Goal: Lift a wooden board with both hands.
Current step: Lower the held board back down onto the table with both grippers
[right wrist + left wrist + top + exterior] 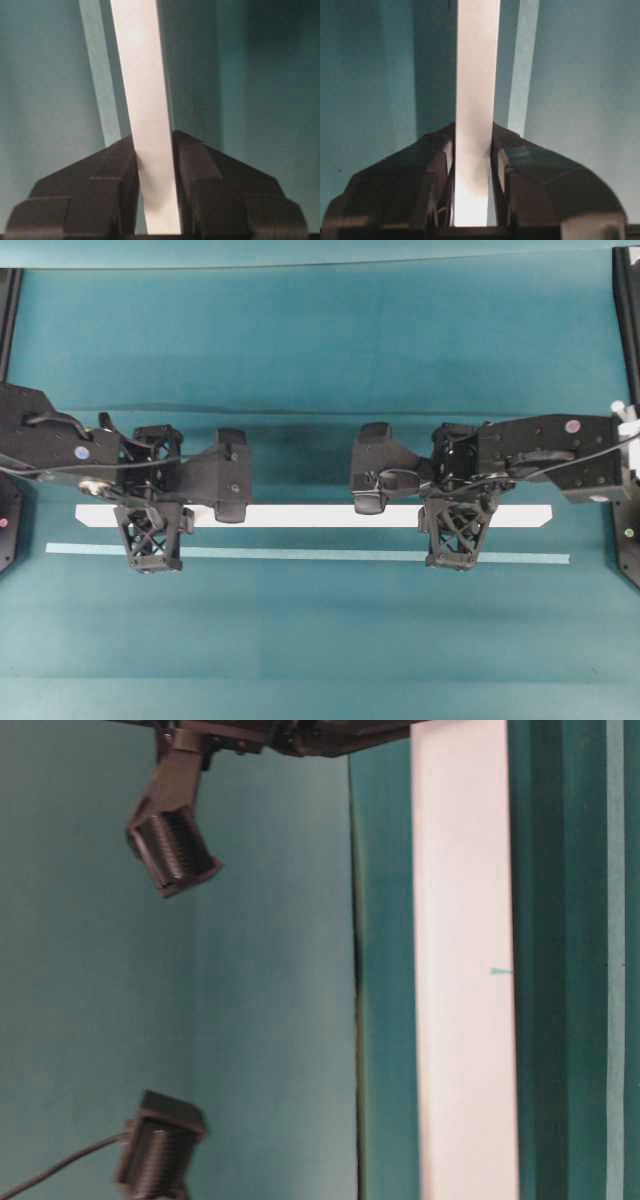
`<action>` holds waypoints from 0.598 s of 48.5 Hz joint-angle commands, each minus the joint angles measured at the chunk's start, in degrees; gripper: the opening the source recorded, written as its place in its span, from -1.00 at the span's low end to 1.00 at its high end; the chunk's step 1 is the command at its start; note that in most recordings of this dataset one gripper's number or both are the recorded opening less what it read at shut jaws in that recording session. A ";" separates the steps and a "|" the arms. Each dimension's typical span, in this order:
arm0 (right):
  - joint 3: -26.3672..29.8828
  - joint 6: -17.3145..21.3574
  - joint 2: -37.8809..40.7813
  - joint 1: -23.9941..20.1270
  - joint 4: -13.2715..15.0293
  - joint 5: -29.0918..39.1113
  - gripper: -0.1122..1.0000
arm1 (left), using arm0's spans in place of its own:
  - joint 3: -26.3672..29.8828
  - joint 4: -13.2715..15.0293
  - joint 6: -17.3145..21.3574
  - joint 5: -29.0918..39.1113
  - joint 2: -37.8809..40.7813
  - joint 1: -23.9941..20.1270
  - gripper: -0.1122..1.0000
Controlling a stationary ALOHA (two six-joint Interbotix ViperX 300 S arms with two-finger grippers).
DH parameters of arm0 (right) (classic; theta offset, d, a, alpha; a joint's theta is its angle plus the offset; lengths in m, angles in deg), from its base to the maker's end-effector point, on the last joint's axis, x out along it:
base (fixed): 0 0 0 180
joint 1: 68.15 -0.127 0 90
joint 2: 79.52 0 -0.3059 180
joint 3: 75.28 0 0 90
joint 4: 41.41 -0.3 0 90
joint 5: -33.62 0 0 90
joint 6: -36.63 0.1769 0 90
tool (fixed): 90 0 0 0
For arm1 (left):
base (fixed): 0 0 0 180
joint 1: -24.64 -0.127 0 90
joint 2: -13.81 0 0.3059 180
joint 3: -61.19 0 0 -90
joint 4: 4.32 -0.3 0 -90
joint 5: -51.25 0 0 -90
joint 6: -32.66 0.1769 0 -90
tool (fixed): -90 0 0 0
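The wooden board (300, 515) is a long white plank running left to right across the teal table. My left gripper (150, 512) is shut on it near its left end, one lattice finger on each long edge. My right gripper (458, 512) is shut on it near its right end in the same way. In the left wrist view the board (477, 75) runs straight out from between my left gripper (472, 145). The right wrist view shows the board (142, 75) pinched in my right gripper (154, 145). A wide dark shadow lies beside the board, which hangs above the cloth.
A thin pale teal strip (300, 553) lies on the table just in front of the board, parallel to it and longer. Black frame posts (625, 300) stand at the table's left and right edges. The table-level view shows the board (465, 970) over the table.
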State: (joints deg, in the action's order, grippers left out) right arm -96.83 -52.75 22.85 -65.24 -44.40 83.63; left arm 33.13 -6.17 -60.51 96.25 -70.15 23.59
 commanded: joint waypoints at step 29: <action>-4.92 -0.53 2.90 -1.67 -2.90 -6.42 -0.42 | -2.20 -0.09 -0.53 -5.71 4.22 1.23 -0.50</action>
State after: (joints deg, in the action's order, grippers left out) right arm -100.96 -53.02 24.87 -66.56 -47.04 77.13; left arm 31.38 -6.17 -60.68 90.10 -66.10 24.73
